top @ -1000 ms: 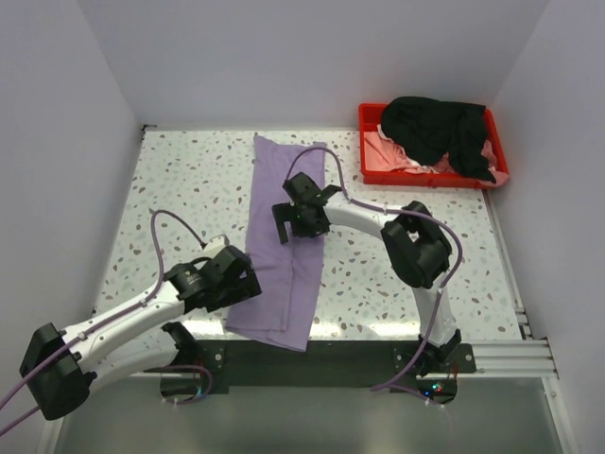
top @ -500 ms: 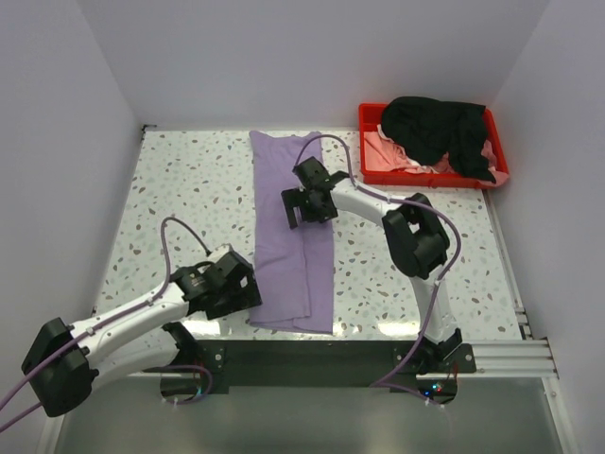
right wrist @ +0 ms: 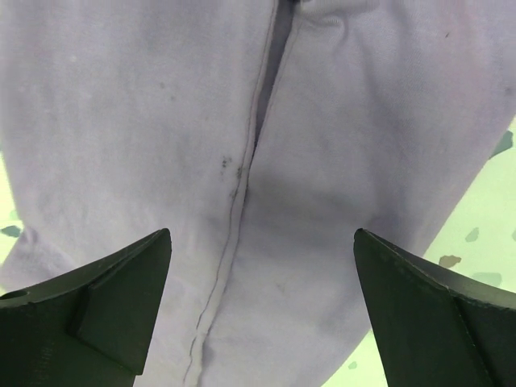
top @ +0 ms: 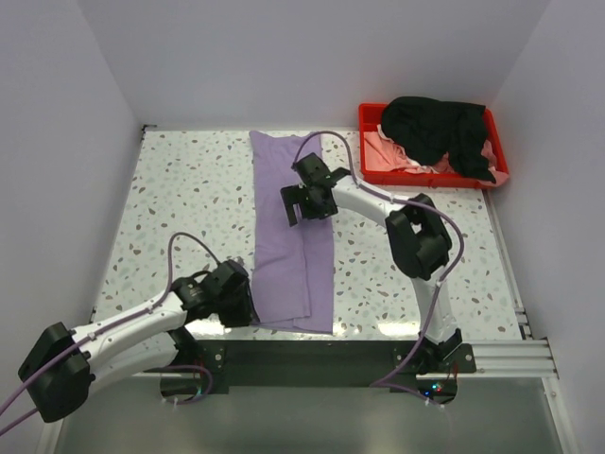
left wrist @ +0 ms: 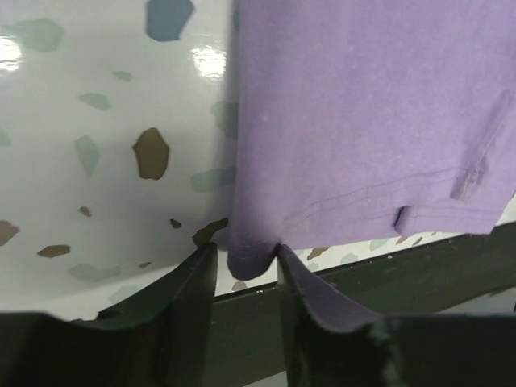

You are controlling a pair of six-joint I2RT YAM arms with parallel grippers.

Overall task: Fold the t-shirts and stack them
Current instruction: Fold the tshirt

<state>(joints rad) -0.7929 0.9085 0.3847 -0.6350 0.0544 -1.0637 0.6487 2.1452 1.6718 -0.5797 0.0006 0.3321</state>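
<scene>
The lavender t-shirt (top: 293, 246) lies folded into a long strip down the middle of the table, also filling the left wrist view (left wrist: 363, 121) and the right wrist view (right wrist: 161, 121). My left gripper (top: 248, 305) (left wrist: 246, 250) stands at the strip's near left corner. Its jaws are narrowed around that corner; the cloth touches one finger and a sliver of gap shows at the other. My right gripper (top: 304, 200) (right wrist: 262, 234) hovers wide open over the strip's far half, holding nothing. The black t-shirt (top: 435, 128) lies heaped on the pale pink one (top: 397, 151).
A red tray (top: 373, 173) at the back right holds the black and pink shirts. The table's dark front rail (left wrist: 419, 266) runs just below the shirt's near hem. White walls close in on the left, back and right.
My left gripper has slid in to the strip's near left corner and its jaws have narrowed around it. The right gripper shifted toward the back; the strip now lies straighter.
</scene>
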